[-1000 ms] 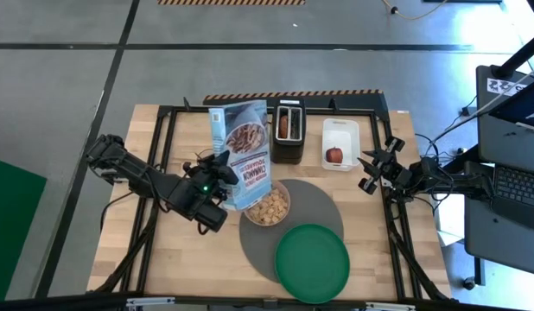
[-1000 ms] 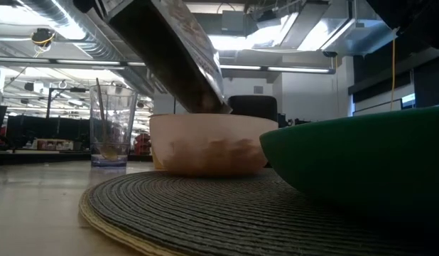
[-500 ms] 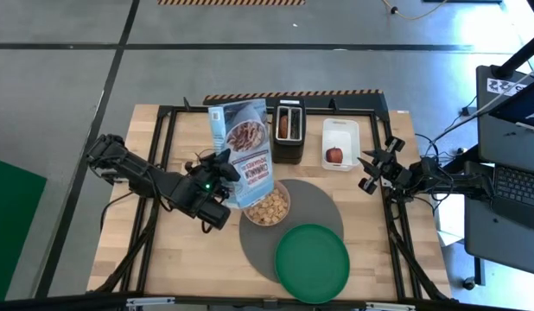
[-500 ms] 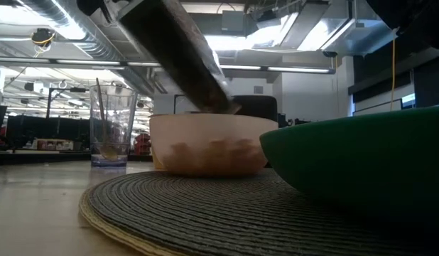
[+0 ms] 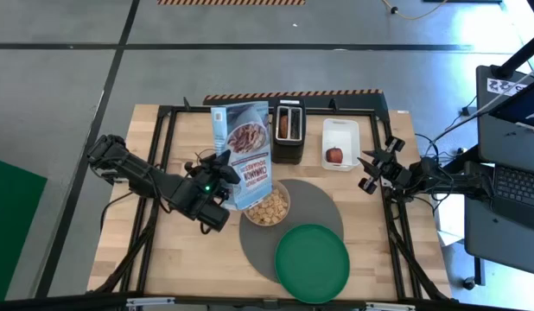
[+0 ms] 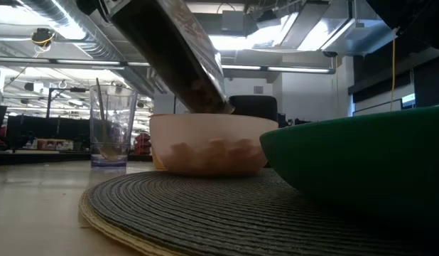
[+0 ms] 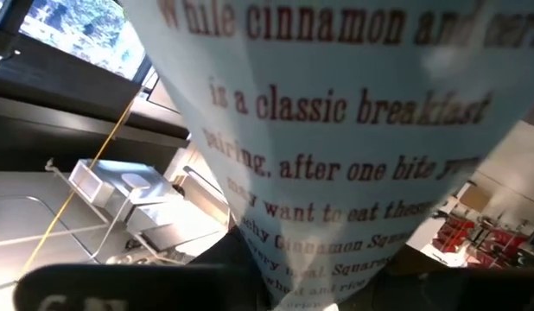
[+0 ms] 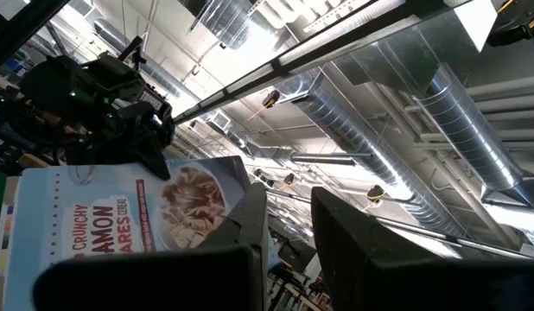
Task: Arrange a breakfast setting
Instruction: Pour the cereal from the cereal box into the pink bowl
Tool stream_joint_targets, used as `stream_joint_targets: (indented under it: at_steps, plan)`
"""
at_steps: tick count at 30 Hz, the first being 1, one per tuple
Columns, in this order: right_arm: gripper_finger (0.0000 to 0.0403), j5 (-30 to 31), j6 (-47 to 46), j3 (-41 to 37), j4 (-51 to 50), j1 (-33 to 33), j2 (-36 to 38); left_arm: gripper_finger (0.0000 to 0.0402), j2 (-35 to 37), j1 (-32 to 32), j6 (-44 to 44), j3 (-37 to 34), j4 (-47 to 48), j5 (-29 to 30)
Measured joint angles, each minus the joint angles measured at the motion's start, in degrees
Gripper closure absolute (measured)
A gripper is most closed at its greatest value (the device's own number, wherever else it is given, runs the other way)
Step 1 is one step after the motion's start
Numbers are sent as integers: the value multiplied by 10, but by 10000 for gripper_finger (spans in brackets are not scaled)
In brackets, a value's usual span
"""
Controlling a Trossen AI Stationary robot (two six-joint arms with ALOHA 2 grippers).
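Green plate (image 5: 312, 263): it lies nearest the front edge of the table, on the front part of the grey placemat (image 5: 323, 205); its front rim goes past the placemat's edge onto the wood.
Placemat edge: in the low view the woven rim (image 6: 134, 213) lies flat on the table, with bare wood to its left.
Open room: the front left part of the table (image 5: 155, 259) is bare wood; to the right of the placemat there is a narrow bare strip before the table edge.
Pinkish bowl (image 5: 268, 206): it stands on the back left part of the placemat, just beside the plate and not touching it, and it holds cereal pieces.
Cereal box (image 5: 242, 154): it is tilted, its lower end over the bowl's rim; whether it touches the rim I cannot tell.
Left gripper (image 5: 217, 177): it is closed on the cereal box from the left side, above the table beside the bowl.
Glass (image 6: 109, 135): it stands on the wood left of the bowl, apart from the placemat, with a thin stick-like thing inside, maybe the spoon.
Right gripper (image 5: 371, 170): it waits at the right edge of the table, fingers spread apart, holding nothing.
Toaster (image 5: 289, 130): it stands at the back edge, with the bagel (image 5: 284, 126) in a slot.
White tray (image 5: 340, 142): it is just right of the toaster, with the red apple (image 5: 334, 155) in it.
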State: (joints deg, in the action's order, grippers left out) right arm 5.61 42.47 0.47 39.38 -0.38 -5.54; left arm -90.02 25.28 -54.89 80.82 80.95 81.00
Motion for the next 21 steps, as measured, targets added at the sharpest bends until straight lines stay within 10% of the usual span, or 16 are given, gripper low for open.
stream_joint_targets:
  at_steps: [21]
  plan:
    - [340, 0, 3, 0, -1, 0, 0, 334, 8, 20, 21, 3, 20, 15]
